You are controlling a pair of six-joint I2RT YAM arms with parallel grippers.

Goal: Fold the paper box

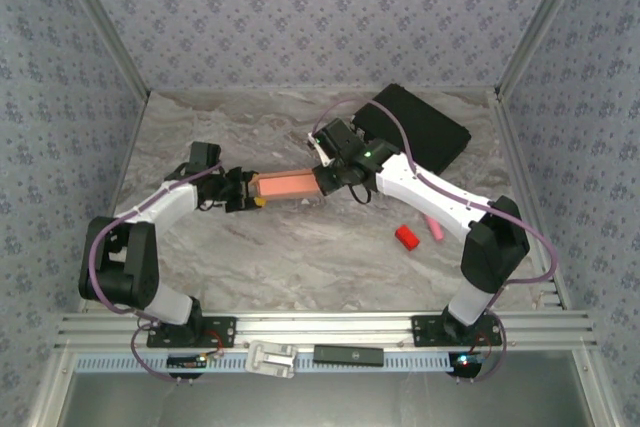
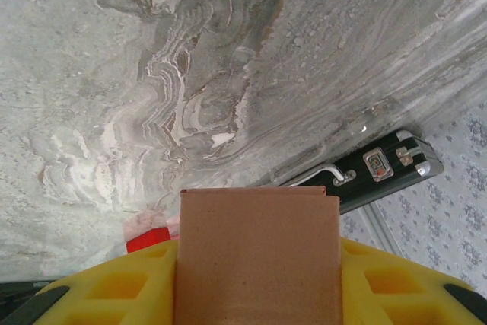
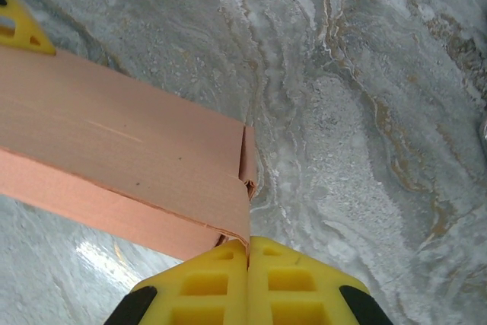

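Top external showed the paper box [image 1: 290,185] stretched lengthwise between my arms: left gripper [image 1: 250,190] clamping its left end, right gripper [image 1: 322,179] pressed together at the other.

A robotics lab test cell, not a home or shop: a marble-patterned tabletop [image 1: 300,257] is boxed in by wallpapered panels [image 1: 300,7] on aluminium frame posts [image 1: 105,32]. Two cabled robot arms [image 1: 165,202] are bolted to a slotted aluminium rail [image 1: 330,325] at its near edge.
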